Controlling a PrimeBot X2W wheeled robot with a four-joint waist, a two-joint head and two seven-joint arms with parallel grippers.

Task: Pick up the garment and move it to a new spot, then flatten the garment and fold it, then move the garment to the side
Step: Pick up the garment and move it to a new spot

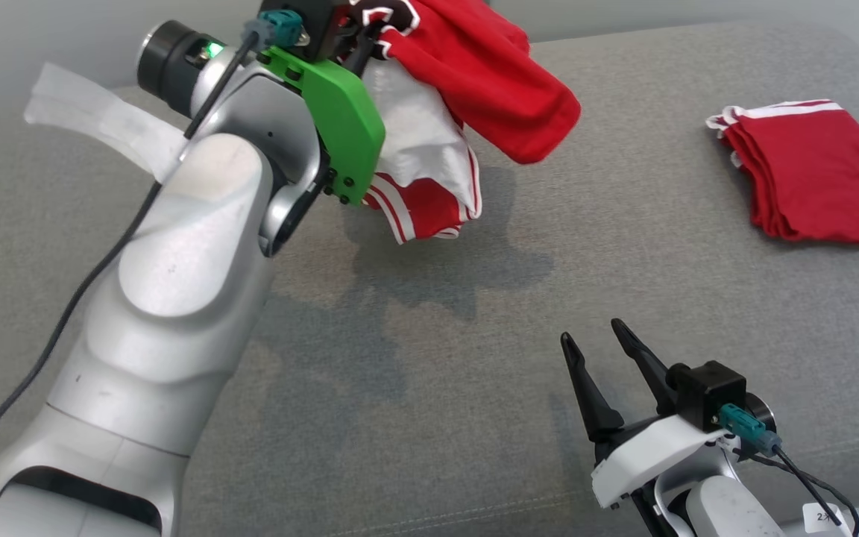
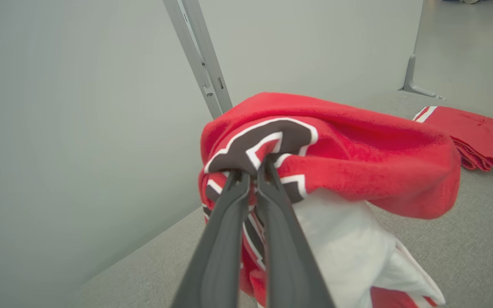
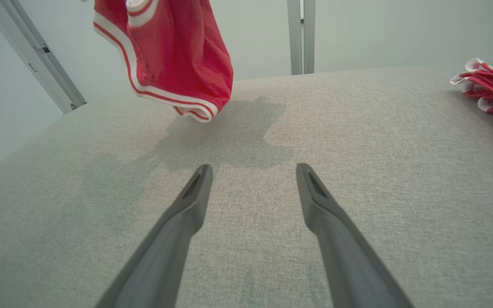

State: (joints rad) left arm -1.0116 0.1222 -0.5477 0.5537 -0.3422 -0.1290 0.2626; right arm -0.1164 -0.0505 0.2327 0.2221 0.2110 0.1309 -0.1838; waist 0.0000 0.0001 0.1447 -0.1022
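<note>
Closest to the head cam was the left forearm, big and pale, reaching up and away. At its tip the left gripper was pinched shut on the red garment, biting right on a dark, white-outlined print. From that pinch the cloth drooped in a bunch, white lining showing and striped hem at the bottom. So its long axis ran roughly vertical, and the whole thing hung in the air above the grey cushion, not touching it.

Over on the other side, the right gripper sat low near the robot's body, jaws wide apart, holding nothing. The garment lay ahead of it and off to its left, well apart and higher up. So the left arm owned the placement. My guess was the next move meant lowering it onto the bare patch under its shadow, with the right coming in for flattening.

View-wise, the right wrist cam gave a clear gap between hem and cushion, which the head cam left ambiguous. The left wrist cam showed the actual grip point, which sat just above the green bracket in the head view. A folded red pile lay far off to the right.
</note>
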